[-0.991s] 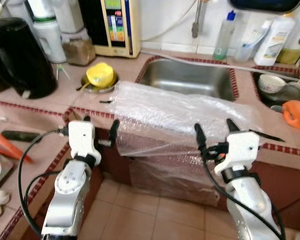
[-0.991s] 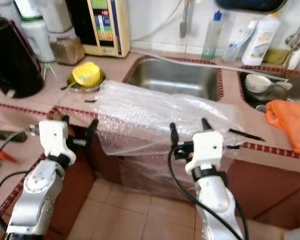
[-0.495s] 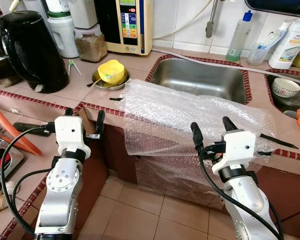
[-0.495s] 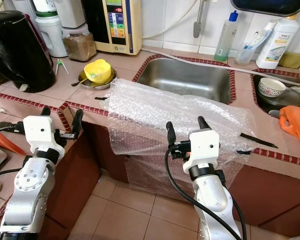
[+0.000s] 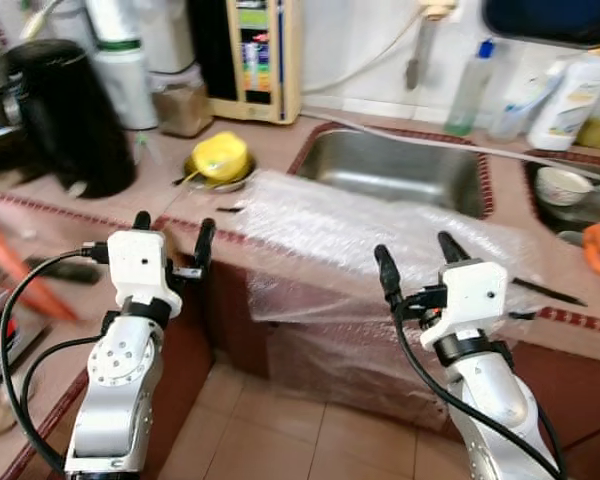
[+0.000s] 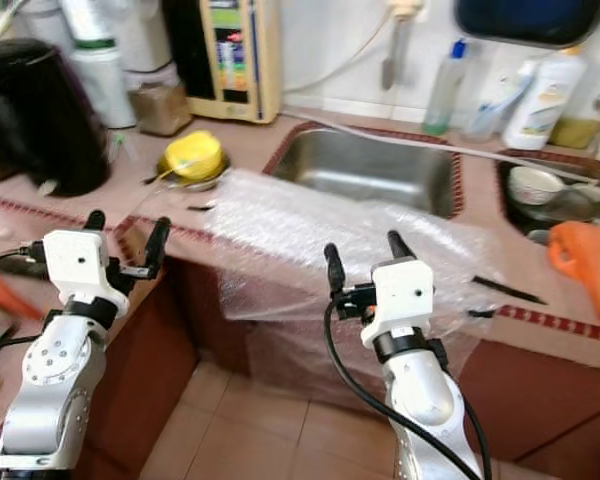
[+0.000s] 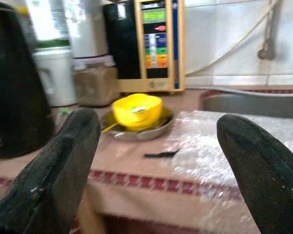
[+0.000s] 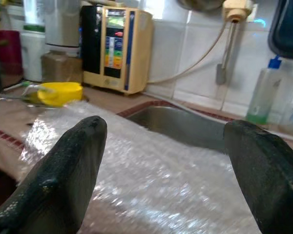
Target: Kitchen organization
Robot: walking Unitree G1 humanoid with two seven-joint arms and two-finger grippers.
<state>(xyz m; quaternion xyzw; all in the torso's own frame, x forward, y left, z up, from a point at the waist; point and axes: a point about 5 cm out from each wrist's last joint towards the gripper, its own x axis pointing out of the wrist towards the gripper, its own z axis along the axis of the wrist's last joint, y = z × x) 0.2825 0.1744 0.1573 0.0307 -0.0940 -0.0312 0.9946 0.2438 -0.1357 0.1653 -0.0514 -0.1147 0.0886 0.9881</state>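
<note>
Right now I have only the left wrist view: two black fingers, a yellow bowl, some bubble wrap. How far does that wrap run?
Observer: The bubble wrap runs along the counter in front of the sink and hangs over the counter's front edge toward the floor.
Operator: Where is the other arm?
Observer: The right end effector is open, raised before the hanging part of the wrap.
Operator: Anything beyond the sink?
Observer: A white bowl sits in a second basin on the robot's right.
</note>
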